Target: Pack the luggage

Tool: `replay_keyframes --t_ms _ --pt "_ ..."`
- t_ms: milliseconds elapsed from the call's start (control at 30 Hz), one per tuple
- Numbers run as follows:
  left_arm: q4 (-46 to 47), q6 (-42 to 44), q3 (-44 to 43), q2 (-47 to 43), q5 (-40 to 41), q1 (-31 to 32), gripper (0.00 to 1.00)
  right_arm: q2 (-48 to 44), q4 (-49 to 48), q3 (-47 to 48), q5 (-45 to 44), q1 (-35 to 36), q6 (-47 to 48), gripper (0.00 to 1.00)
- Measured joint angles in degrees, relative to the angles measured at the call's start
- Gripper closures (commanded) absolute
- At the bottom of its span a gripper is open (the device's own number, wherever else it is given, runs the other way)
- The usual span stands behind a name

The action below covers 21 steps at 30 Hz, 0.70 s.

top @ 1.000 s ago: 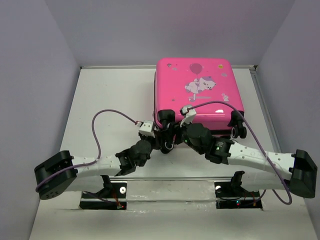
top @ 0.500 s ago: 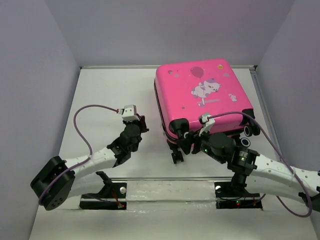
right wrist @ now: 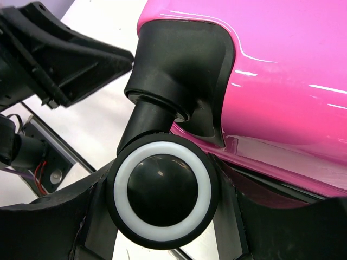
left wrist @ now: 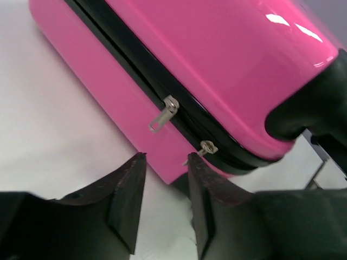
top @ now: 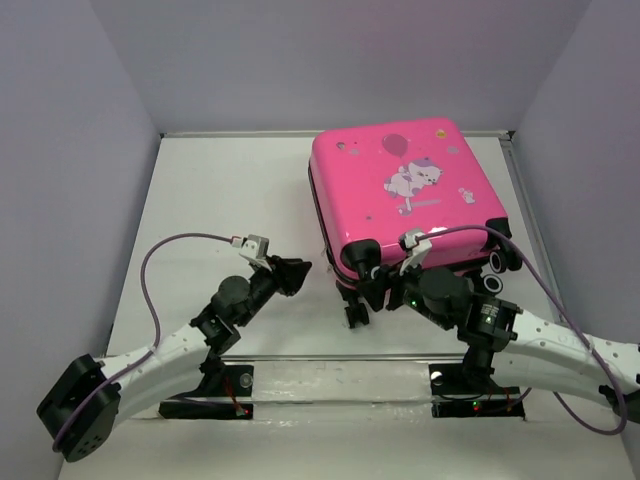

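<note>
The luggage (top: 400, 190) is a closed hot-pink suitcase lying flat at the back right, turned a little, with its cartoon sticker facing up. My right gripper (top: 366, 292) is shut on its near-left black wheel (right wrist: 162, 196), which fills the gap between the fingers (right wrist: 92, 216). My left gripper (top: 296, 272) is open and empty, just left of the suitcase's near-left corner. In the left wrist view the jaws (left wrist: 165, 162) stand apart right below the black zipper (left wrist: 135, 59). Two silver pulls (left wrist: 162, 115) hang there, and the second pull (left wrist: 206, 147) is right at the right fingertip.
Two of the suitcase's other wheels (top: 500, 262) stick out at its near-right corner, and one at its near-left corner, below the held wheel. A metal rail (top: 330, 356) runs along the table's near edge. Grey walls close in the table (top: 220, 190) on the left, back and right. Purple cables loop off both wrists.
The suitcase has been swung and pulled nearer by the right gripper on its wheel. My left gripper backed off to the left, then came back in toward the suitcase's zipper corner.
</note>
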State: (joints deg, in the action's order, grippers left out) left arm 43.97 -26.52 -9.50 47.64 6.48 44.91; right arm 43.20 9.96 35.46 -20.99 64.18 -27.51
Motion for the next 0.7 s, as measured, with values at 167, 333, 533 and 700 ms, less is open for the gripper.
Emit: replay_keyframes --t_ms 167,333,533,700 --pt "1.46 -0.9 1.36 0.48 -7.21 0.07 0.45 -0.81 1.95 0.48 -0.55 0.02 0.79 0.93" --pt "4.66 0.59 -0.68 8.22 -13.11 1.22 0.44 -3.08 4.61 0.48 -0.17 -0.68 1.09 0.93" --pt "6.71 3.06 -4.52 15.78 -15.34 2.27 0.44 -5.73 7.21 0.48 1.53 -2.27 1.33 0.93" --pt "7.48 4.92 -6.97 19.02 -15.56 2.91 0.47 -6.05 7.61 0.48 2.1 -2.73 1.64 0.93"
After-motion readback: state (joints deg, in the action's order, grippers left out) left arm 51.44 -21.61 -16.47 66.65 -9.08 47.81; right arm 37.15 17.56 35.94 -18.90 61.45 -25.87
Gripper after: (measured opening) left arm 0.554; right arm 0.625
